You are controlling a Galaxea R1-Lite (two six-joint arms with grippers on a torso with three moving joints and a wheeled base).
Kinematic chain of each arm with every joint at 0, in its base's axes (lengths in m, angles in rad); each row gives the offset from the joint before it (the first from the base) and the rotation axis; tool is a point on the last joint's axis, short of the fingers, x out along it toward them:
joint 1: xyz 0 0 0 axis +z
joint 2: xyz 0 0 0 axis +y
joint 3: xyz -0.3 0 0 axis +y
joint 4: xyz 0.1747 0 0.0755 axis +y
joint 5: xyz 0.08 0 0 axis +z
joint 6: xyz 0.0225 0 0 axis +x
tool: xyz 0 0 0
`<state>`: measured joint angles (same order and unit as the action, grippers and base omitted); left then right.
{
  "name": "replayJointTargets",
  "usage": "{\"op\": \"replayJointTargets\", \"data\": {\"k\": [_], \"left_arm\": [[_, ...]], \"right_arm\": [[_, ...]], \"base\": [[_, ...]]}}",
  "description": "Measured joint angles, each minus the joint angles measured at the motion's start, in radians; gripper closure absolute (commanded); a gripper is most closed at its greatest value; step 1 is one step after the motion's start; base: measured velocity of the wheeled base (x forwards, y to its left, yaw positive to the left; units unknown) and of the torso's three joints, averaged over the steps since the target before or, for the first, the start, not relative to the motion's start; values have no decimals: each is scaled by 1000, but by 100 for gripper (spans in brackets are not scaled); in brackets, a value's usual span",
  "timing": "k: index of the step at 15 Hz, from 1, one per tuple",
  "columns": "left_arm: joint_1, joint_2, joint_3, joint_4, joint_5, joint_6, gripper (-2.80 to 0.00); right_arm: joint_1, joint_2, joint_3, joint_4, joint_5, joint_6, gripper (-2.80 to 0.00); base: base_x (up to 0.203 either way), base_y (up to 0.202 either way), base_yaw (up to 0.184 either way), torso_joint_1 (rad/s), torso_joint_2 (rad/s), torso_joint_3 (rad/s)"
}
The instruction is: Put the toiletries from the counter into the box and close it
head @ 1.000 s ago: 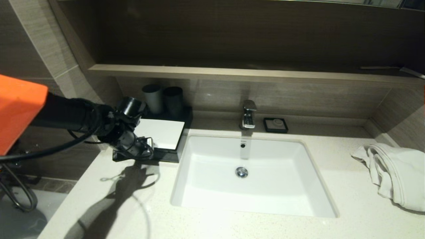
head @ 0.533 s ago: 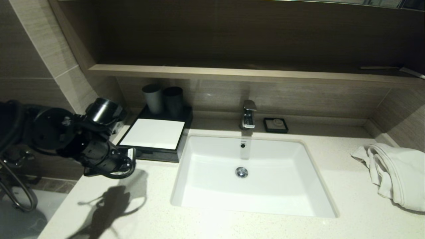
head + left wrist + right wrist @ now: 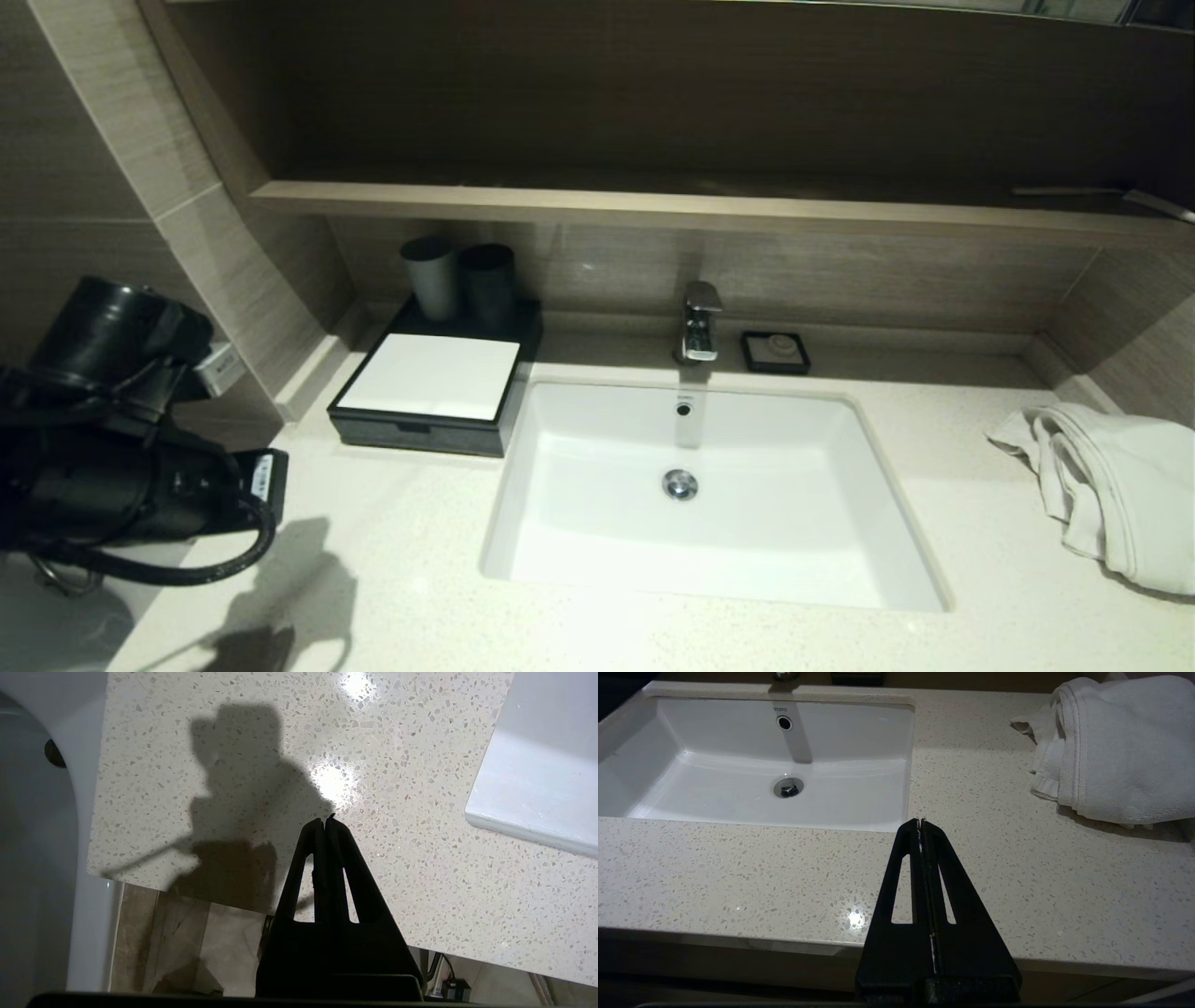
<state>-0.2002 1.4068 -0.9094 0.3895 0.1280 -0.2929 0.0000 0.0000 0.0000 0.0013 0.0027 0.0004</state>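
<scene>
Judging from the closed box (image 3: 425, 390) at upper left of the head view and the bare counter (image 3: 420, 597), the task looks finished, so the clenched, empty left gripper (image 3: 325, 823) at the left edge and right gripper (image 3: 920, 823) need only park.

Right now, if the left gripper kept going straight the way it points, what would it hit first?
Probably bare counter: the shut left gripper points down at speckled stone near the counter's front left edge, short of the sink. Depth is unclear.

I count one box (image 3: 425, 392), two dark cups (image 3: 457, 277) behind it, one tap (image 3: 699, 322), one soap dish (image 3: 775, 351), one sink (image 3: 709, 495), one towel (image 3: 1111, 490) on my bench (image 3: 653, 635).
</scene>
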Motion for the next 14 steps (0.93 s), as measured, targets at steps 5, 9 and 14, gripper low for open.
{"op": "replayJointTargets", "data": {"k": [5, 9, 14], "left_arm": [[55, -151, 104, -99, 30, 33, 0], [116, -282, 276, -312, 89, 142, 0], [127, -501, 415, -376, 141, 202, 0]], "right_arm": [[0, 0, 0, 0, 0, 0, 0], [0, 0, 0, 0, 0, 0, 0], [0, 0, 0, 0, 0, 0, 0]], "base": [[0, 0, 0, 0, 0, 0], [0, 0, 0, 0, 0, 0], [0, 0, 0, 0, 0, 0]]}}
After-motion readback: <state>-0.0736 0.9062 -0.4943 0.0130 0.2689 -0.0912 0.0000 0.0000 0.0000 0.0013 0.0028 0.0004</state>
